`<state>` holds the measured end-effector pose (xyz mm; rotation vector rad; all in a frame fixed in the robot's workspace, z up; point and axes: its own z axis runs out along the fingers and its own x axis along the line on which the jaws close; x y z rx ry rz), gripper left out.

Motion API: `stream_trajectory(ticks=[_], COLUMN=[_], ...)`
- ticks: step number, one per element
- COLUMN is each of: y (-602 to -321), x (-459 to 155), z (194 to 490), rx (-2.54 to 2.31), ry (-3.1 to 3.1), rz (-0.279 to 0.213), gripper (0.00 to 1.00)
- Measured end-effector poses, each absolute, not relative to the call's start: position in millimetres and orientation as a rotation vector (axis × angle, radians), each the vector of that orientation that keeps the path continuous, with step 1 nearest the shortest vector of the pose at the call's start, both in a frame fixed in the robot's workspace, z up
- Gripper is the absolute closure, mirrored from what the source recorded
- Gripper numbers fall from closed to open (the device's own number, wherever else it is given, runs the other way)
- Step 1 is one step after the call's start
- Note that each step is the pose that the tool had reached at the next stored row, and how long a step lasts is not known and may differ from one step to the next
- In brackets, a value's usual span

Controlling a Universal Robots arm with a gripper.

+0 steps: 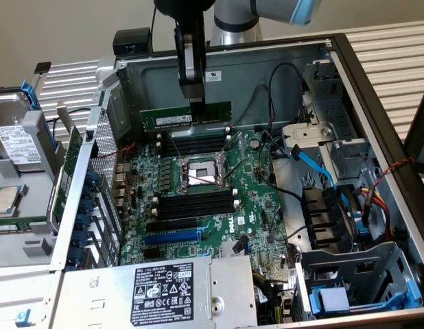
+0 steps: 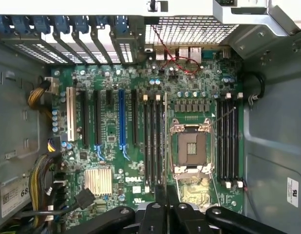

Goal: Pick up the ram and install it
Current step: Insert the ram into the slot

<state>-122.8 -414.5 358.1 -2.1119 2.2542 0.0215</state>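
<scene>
The ram (image 1: 165,118), a thin green stick with a white label, hangs level inside the open computer case, above the motherboard (image 1: 256,205). My gripper (image 1: 196,101) is shut on its upper edge, right of the stick's middle in the exterior view. Just below it lie black memory slots (image 1: 195,144) with white end clips, apart from the stick. In the wrist view the ram (image 2: 165,141) shows edge-on as a thin line running out from my gripper (image 2: 166,194), over the innermost of the memory slots (image 2: 153,141) next to the CPU socket (image 2: 192,148).
A second bank of memory slots (image 1: 195,204) lies on the near side of the CPU socket (image 1: 198,173). Black and blue cables (image 1: 304,161) cross the case at the exterior view's right. The case's back wall (image 1: 239,68) stands close behind the arm. A power supply (image 1: 164,288) sits in front.
</scene>
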Motion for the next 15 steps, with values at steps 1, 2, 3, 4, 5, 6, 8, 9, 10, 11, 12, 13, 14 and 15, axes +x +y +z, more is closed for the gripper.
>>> stream_trajectory(ticks=[1,2,3,4,5,6,8,9,10,11,12,13,14,15], y=[-414,-414,-414,-415,-415,-415,-415,-415,-415,-415,-415,-415,-415,-415], x=[-123,-123,-123,-123,-123,-123,-123,-123,-123,-123,-123,-123,-123,-123], z=[356,354,353,351,349,347,344,342,340,338,336,334,333,331], rx=[-2.111,-2.111,-2.111,-2.111,-2.111,-2.111,-2.111,-2.111,-2.113,-2.116,-2.119,-2.121,-2.122,-2.122], ry=[2.254,2.253,2.253,2.253,2.253,2.253,2.253,2.252,2.251,2.248,2.245,2.243,2.242,2.242], rz=[0.021,0.021,0.021,0.021,0.021,0.021,0.022,0.022,0.022,0.022,0.022,0.022,0.022,0.023], gripper=[0.87,0.87,0.87,0.87,0.87,0.87,0.87,0.87,0.87,0.87,0.87,0.87,0.87,0.87])
